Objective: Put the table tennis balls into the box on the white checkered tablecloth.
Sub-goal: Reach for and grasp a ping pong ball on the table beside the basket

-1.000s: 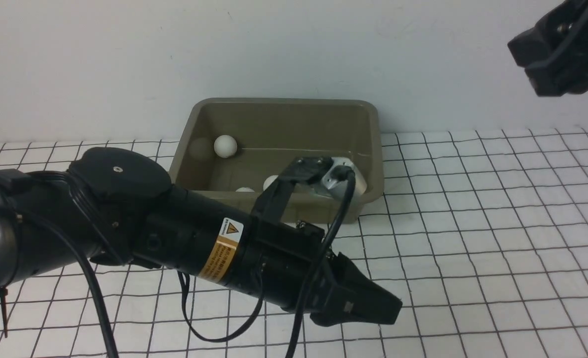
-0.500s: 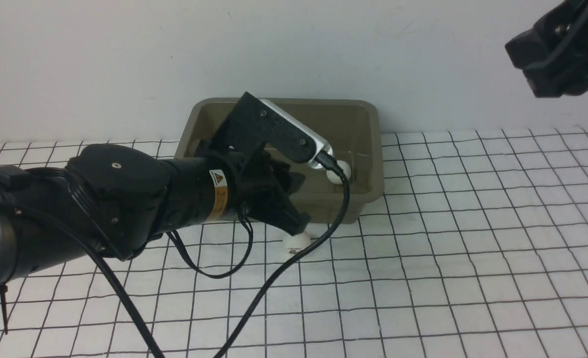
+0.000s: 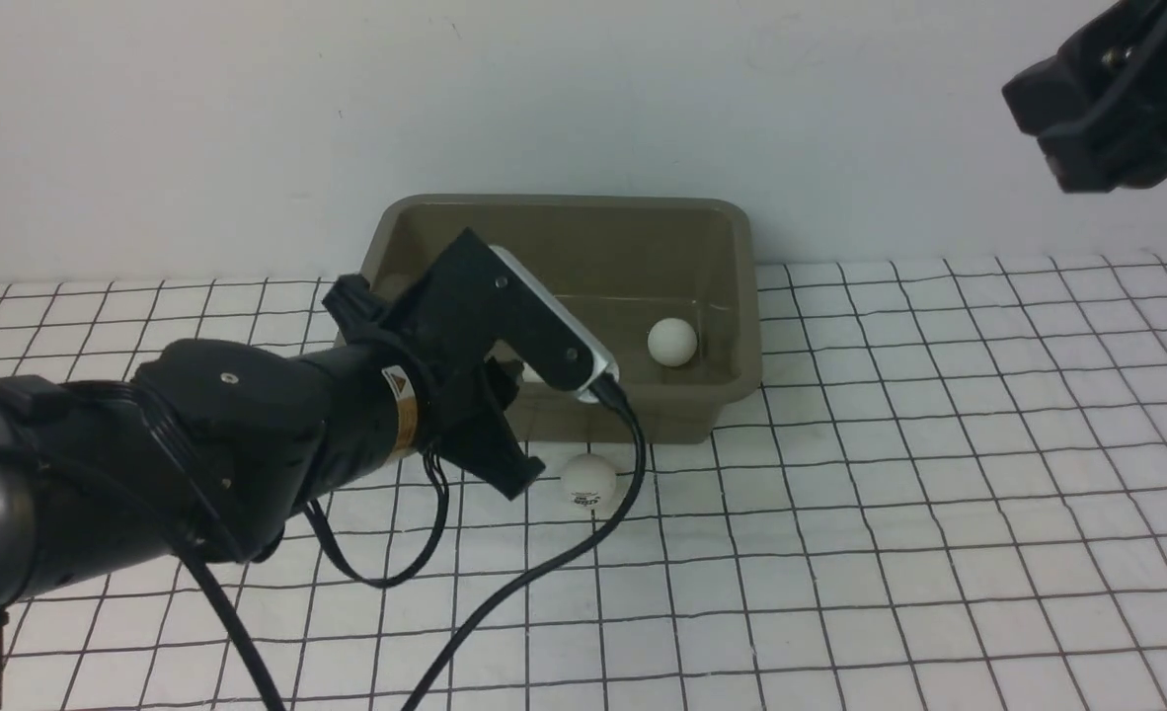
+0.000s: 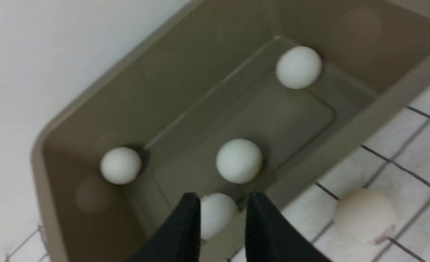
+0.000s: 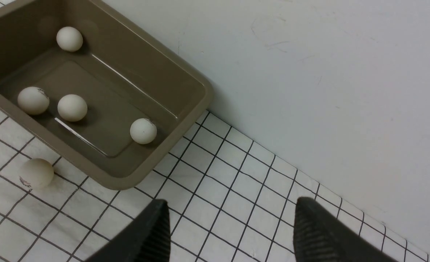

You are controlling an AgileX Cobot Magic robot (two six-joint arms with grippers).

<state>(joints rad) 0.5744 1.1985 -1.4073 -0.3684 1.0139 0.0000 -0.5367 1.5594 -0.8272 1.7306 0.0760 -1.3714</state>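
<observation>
A plain white wall (image 3: 248,118) stands behind the white checkered tablecloth (image 3: 890,513), which is matte and a little wrinkled, with thin black lines. Just in front of the box (image 3: 564,201), the left gripper (image 3: 522,481) has its jaws slightly open and grips nothing. The box is smooth olive-grey plastic with rounded corners, and four table tennis balls (image 5: 72,107) lie inside it. A fifth ball (image 3: 588,481), matte with dark print, lies on the cloth just before the box. Well to the right of the box, the right gripper (image 5: 231,203) is spread apart and empty.
</observation>
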